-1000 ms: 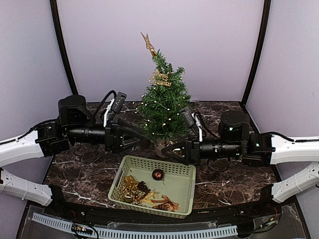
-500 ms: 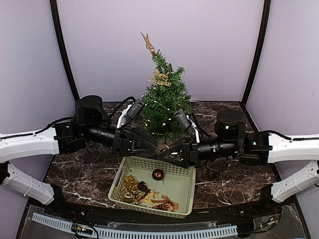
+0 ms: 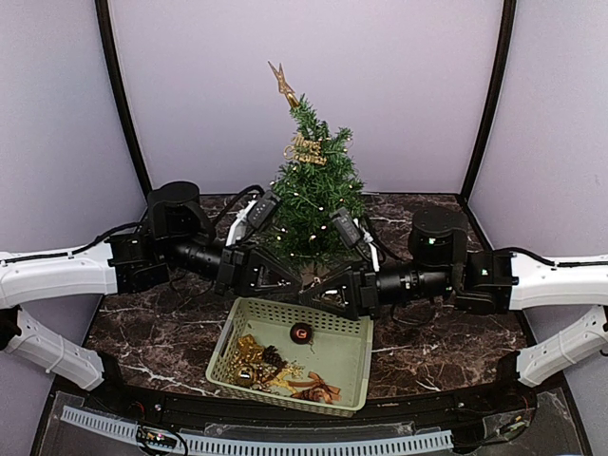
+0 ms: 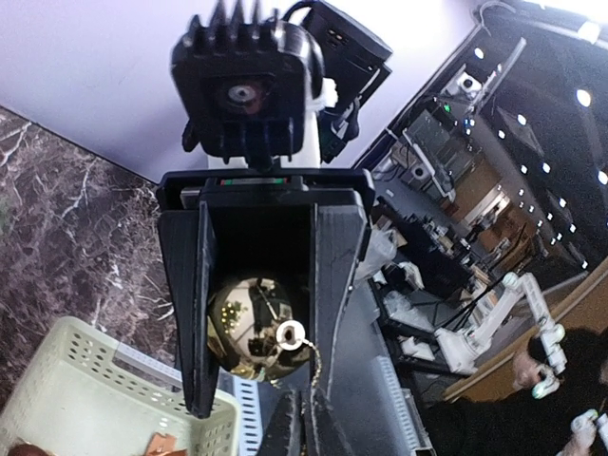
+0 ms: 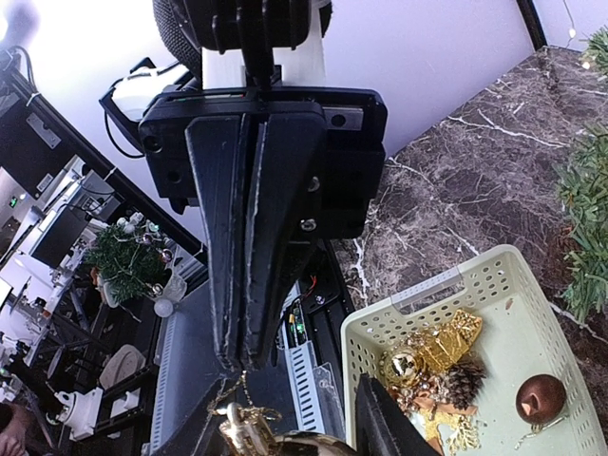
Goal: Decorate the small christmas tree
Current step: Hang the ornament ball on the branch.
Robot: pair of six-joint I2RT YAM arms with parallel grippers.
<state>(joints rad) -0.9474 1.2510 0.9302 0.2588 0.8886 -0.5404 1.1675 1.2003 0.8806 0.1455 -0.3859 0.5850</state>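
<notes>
The small christmas tree (image 3: 312, 195) stands at the back middle of the table, with a gold topper (image 3: 282, 83), a gold sign (image 3: 306, 150) and small lights on it. Both grippers meet in front of its base. My right gripper (image 3: 313, 291) (image 5: 285, 410) is shut on a shiny gold bauble (image 4: 249, 328) (image 5: 285, 445), its fingers (image 4: 198, 313) on either side of the ball. My left gripper (image 3: 296, 279) (image 4: 304, 407) is shut on the bauble's thin gold hanging chain (image 4: 314, 366). In the top view the bauble is hidden between the fingers.
A pale green perforated basket (image 3: 353, 327) (image 5: 532, 285) (image 4: 85, 380) lies just in front of the grippers. It holds a dark red ball (image 3: 300, 333) (image 5: 540, 399), gold ornaments (image 3: 249, 359), a pine cone (image 5: 461, 382) and a brown bow (image 3: 316, 388). Dark marble table (image 3: 437, 332) all around.
My left arm has swung right toward the tree's base and its gripper has gone from open to shut on the bauble's chain. My right gripper shifted slightly left, still holding the bauble.
</notes>
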